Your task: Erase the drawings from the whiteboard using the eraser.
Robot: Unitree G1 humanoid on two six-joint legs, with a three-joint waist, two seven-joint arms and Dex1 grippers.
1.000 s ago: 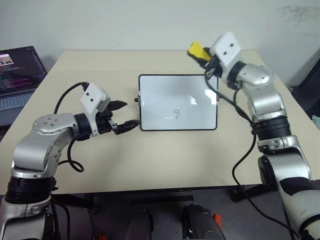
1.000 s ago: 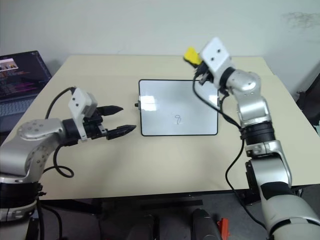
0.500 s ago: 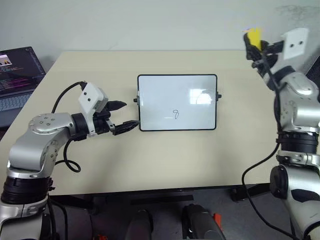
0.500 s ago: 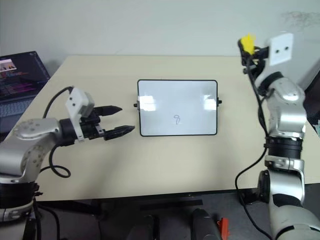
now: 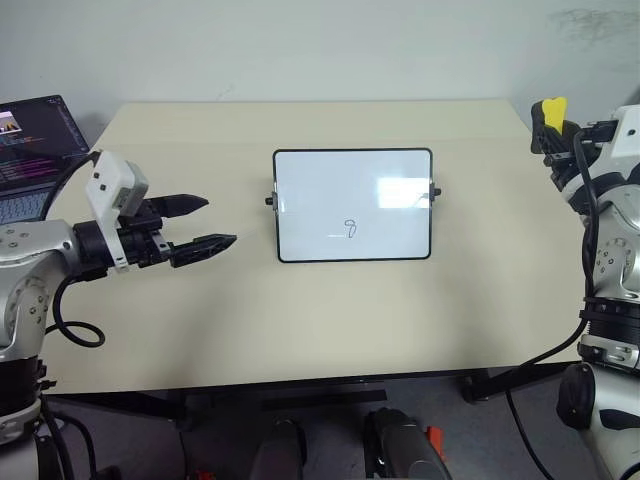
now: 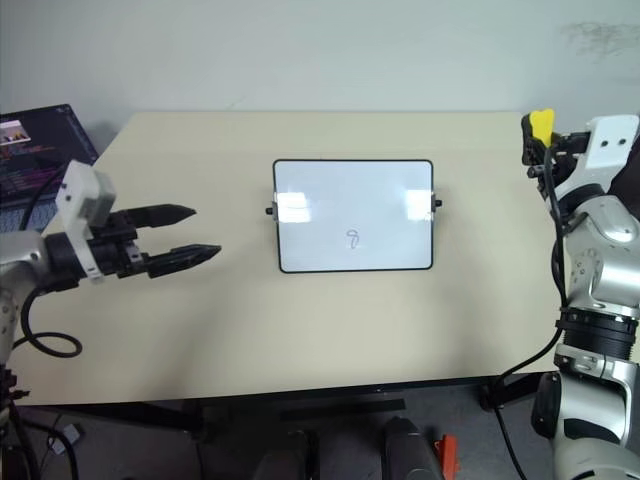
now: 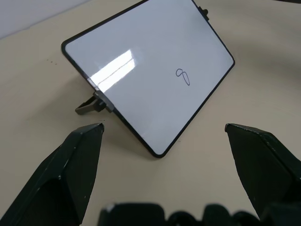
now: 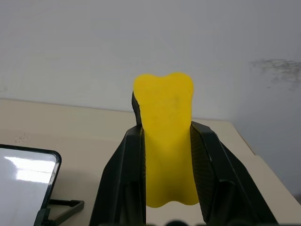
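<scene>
A: Whiteboard placement?
B: Mid-table, one small dark drawing near its centre.

A: Left gripper?
B: At nine o'clock of the board, well apart, fingers spread wide, empty.

A: Right gripper?
B: Around two o'clock, off the table's edge, pinching the yellow eraser tight.

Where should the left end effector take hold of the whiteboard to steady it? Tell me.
Judging by its pose, grip the whiteboard at its left edge, near the small black knob, coming in level from the left. The board stands propped and tilted on the table, that edge faces the open left end effector, and the remaining drawing stays uncovered.
</scene>
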